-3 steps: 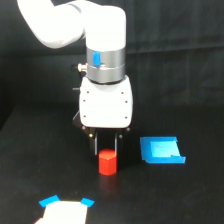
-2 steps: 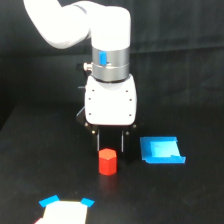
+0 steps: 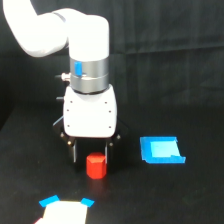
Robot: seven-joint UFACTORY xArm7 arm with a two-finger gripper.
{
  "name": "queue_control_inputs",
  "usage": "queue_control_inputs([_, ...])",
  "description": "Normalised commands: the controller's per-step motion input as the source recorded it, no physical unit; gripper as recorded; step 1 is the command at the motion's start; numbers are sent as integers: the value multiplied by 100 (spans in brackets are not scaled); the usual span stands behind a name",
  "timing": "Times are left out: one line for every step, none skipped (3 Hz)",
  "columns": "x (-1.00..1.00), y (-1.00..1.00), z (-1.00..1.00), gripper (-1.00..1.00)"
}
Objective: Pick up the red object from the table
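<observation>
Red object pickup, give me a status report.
Gripper open, fingers straddling the red object. Block upright on the table, not lifted. Blue tray off to the exterior view's right, nothing in the way.

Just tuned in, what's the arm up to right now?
The white arm's gripper hangs low over the black table, its open fingers on either side of the red block. The block sits on the table, not yet lifted. A blue tray lies off to the exterior view's right, untouched.

no readable text, labels or numbers
</observation>
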Motion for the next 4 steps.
queue_control_inputs([51, -14, -85, 96])
queue_control_inputs([18, 2, -41, -80])
queue_control_inputs([-47, 57, -15, -100])
queue_control_inputs([-7, 67, -9, -100])
